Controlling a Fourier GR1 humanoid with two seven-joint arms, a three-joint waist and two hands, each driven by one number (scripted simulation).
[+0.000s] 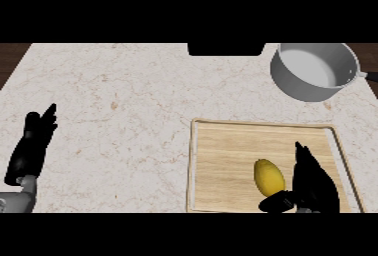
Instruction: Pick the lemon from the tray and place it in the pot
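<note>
A yellow lemon (269,175) lies on the wooden tray (221,150) at the lower right of the head view. My right hand (314,182) hovers over the tray just right of the lemon, fingers straight and pointing away from me, thumb curling under the lemon's near end. It is open and does not hold the lemon. The grey pot (314,70) stands at the counter's far right corner, its inside showing nothing. My left hand (33,145) rests open at the left edge, fingers up.
The marble counter (118,100) spreads left of the tray. A dark block (226,49) sits at the far edge in the middle. The pot's handle (369,75) sticks out to the right.
</note>
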